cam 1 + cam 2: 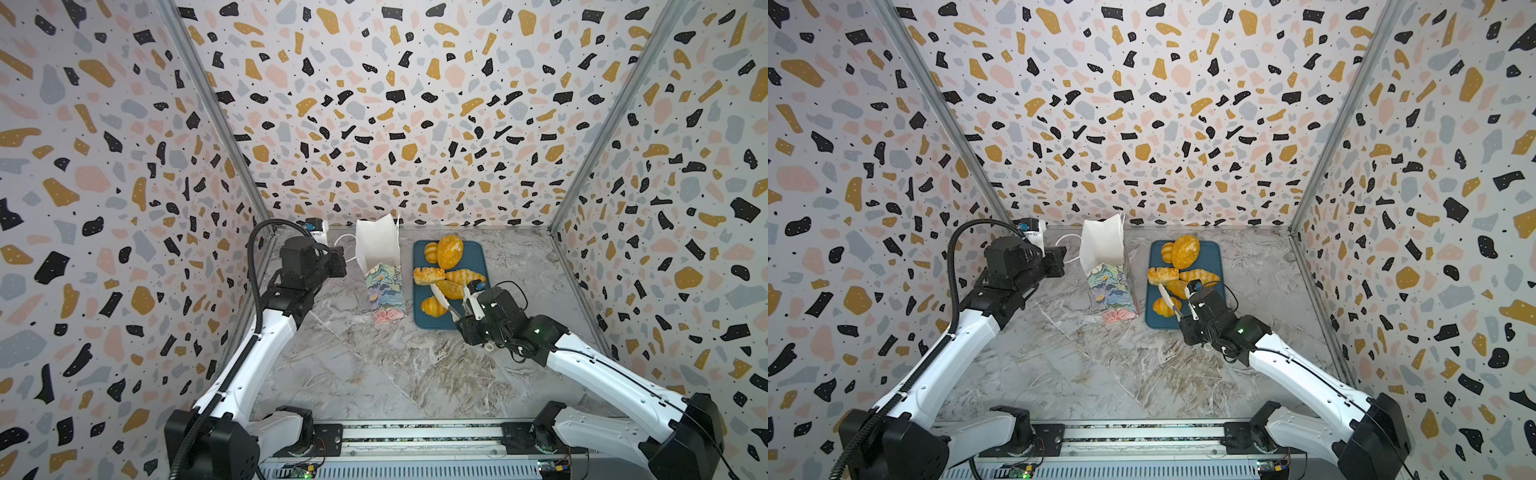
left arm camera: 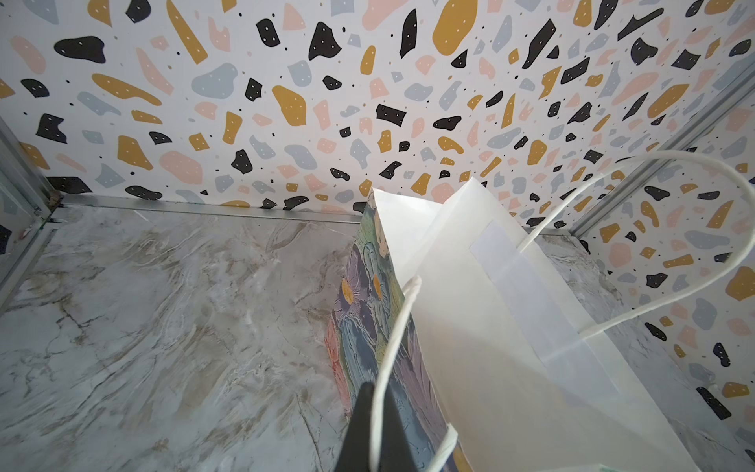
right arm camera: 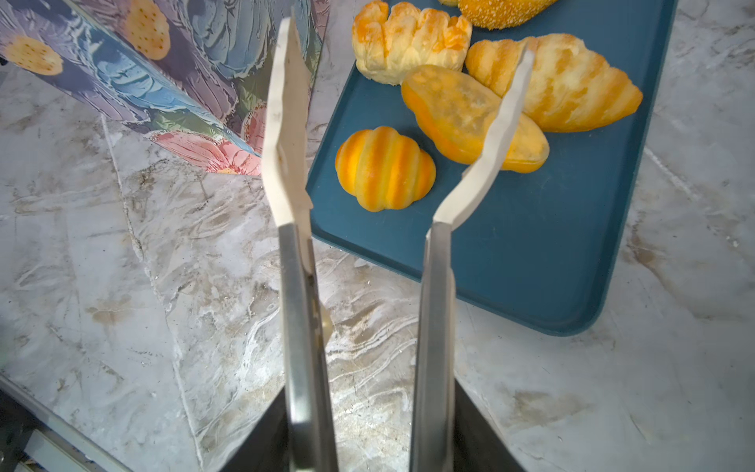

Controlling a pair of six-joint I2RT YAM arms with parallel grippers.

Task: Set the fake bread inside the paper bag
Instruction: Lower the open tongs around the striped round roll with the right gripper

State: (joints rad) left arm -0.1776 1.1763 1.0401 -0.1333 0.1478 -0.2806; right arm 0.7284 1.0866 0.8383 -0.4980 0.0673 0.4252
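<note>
The paper bag (image 1: 380, 257) (image 1: 1104, 249) stands upright near the back wall, white inside with a floral print outside (image 2: 363, 327). My left gripper (image 1: 340, 261) (image 2: 374, 408) is shut on its white cord handle (image 2: 392, 339). Several fake breads lie on a dark-blue tray (image 1: 473, 253): a big crumbed loaf (image 1: 449, 251), a ridged roll (image 1: 433, 306) (image 3: 384, 167) and an oblong loaf (image 3: 461, 118) among them. My right gripper (image 1: 466, 315) (image 3: 367, 429) is shut on metal tongs (image 3: 433, 306). Their white tips stand apart over the tray's near end, on either side of the ridged roll.
The tray lies just right of the bag on the marble tabletop (image 1: 374, 365). Patterned walls close in the back and both sides. A second cord handle (image 2: 694, 229) loops up from the bag's far side. A rail (image 1: 415, 436) runs along the front edge.
</note>
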